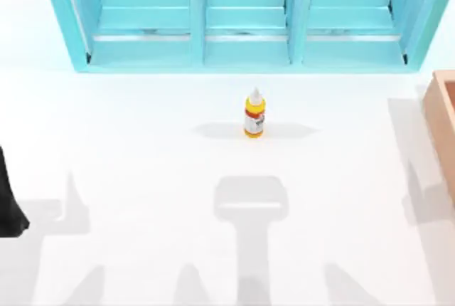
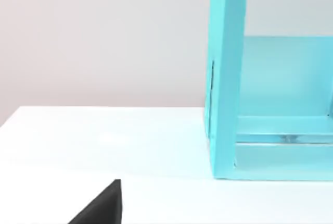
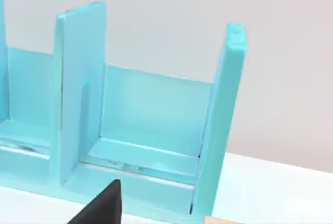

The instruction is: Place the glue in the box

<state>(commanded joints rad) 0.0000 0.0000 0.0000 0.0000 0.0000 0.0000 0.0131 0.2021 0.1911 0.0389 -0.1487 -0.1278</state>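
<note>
Glue (image 1: 254,114) stands upright on the white desk (image 1: 142,149), nozzle up, just in front of the shelf unit's (image 1: 242,21) middle compartment, untouched and free on all sides for a side approach. Box (image 1: 442,124) sits well to the right of the glue, at the desk's right edge, partly cut off. Left arm (image 1: 8,199) parked far left of the glue. Left hand (image 2: 101,208) and right hand (image 3: 101,206): dark tips visible; apart or together, cannot tell. Task judged not started.
</note>
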